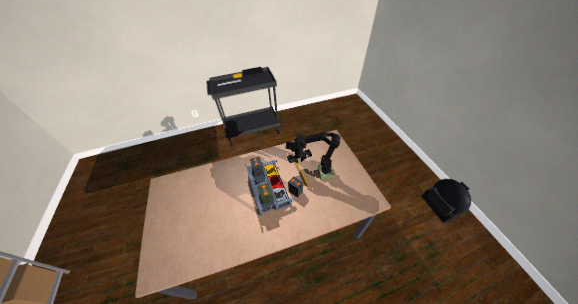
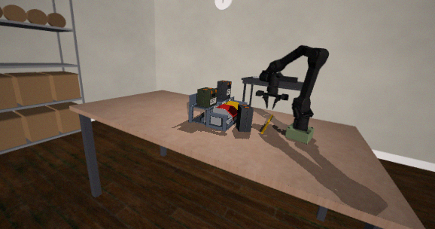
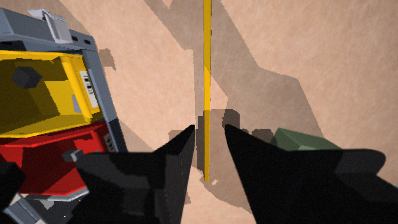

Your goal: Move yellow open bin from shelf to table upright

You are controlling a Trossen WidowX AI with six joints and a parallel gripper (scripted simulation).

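The yellow open bin (image 1: pixel 271 170) (image 2: pixel 232 104) (image 3: pixel 74 75) sits upright in the blue-grey shelf (image 2: pixel 224 124) (image 3: pixel 100 75), beside the red bin (image 1: pixel 276 182) (image 3: pixel 20 150). A dark block (image 3: pixel 26 78) lies in the yellow bin, and a small grey piece also shows there. My gripper (image 2: pixel 270 108) (image 3: pixel 209 128) points down with its fingers partly open and nothing between them. It hangs above the table, to the right of the shelf in the wrist view, clear of the yellow bin.
A thin yellow bar (image 1: pixel 302 174) (image 2: pixel 267 124) (image 3: pixel 207 85) lies on the table below the gripper. A dark box (image 1: pixel 295 187) (image 2: pixel 244 118) stands beside the shelf. A dark grey box (image 2: pixel 224 90) and a green box (image 2: pixel 207 97) stand on the shelf's raised part.
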